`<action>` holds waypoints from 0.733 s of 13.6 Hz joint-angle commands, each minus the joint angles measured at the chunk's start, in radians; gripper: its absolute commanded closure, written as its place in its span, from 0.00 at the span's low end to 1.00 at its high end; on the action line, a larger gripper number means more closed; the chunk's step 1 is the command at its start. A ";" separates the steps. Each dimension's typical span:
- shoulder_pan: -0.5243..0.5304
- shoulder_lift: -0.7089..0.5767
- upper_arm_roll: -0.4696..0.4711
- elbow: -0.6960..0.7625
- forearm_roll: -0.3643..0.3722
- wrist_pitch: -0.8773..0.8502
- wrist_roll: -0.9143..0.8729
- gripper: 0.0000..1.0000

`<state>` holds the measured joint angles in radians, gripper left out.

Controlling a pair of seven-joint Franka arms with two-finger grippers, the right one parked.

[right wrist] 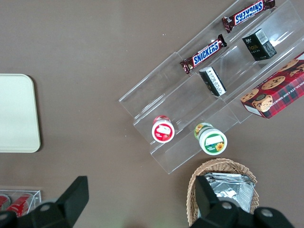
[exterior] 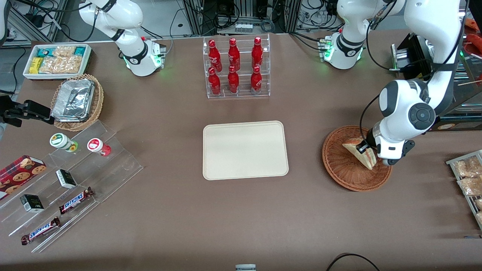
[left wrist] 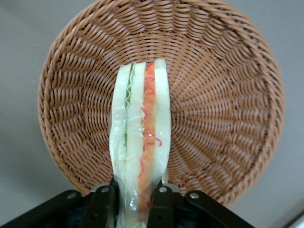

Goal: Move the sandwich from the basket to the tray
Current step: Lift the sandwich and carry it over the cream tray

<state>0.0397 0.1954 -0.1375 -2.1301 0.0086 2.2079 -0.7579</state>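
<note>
Pincer (left wrist: 134, 202) grips layered sandwich (left wrist: 140, 142) edge-on above basket (left wrist: 223, 95)

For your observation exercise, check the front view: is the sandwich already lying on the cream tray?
No. The sandwich is over the basket, clamped in the pincer, while the tray holds nothing.

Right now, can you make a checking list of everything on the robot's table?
Surface: brown table, flat.
Sandwich: pinched in the pincer, over the basket.
Basket: round wicker, toward the working arm's end.
Tray: cream, nothing seen on it.
Clutter: red bottles in a clear rack, Snickers bars, foil containers, snack tub.
Pincer: shut on the sandwich.
Cables: black cable along the working arm.
Surroundings: equipment racks and wiring farther from the front camera than the table.
</note>
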 commanded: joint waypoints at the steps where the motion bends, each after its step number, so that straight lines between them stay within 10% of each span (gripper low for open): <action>1: -0.030 -0.022 -0.028 0.047 0.011 -0.077 -0.004 1.00; 10: -0.334 0.093 -0.042 0.273 0.002 -0.192 0.042 1.00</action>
<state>-0.2340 0.2130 -0.1880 -1.9798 0.0082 2.0939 -0.7409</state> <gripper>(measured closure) 0.841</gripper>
